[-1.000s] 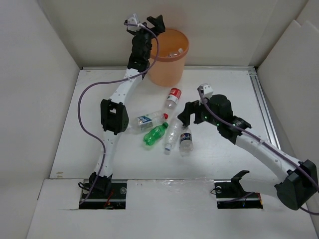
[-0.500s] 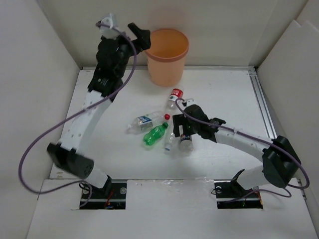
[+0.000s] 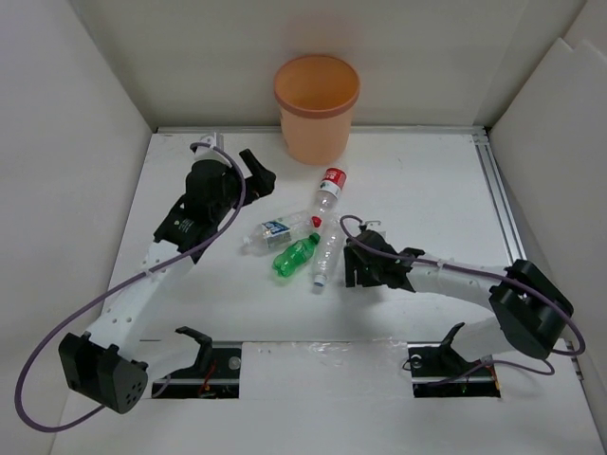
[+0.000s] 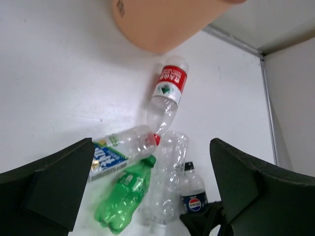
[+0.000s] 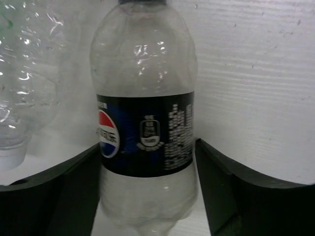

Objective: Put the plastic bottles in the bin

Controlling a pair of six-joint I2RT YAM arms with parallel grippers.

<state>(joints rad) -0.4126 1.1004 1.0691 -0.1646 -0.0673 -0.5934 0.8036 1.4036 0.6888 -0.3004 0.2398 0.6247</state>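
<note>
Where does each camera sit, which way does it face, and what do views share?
Top external: above and behind the bases, looking down on the table; left arm and right arm whole, bin at the far edge.
Left wrist: on the left arm, facing down at the bin's wall and five lying bottles; left jaws, spread wide, in the lower corners.
Right wrist: low over the table, facing the dark-labelled bottle close up; right jaws flank it.
Shared: that bottle also shows low in the left wrist view.
</note>
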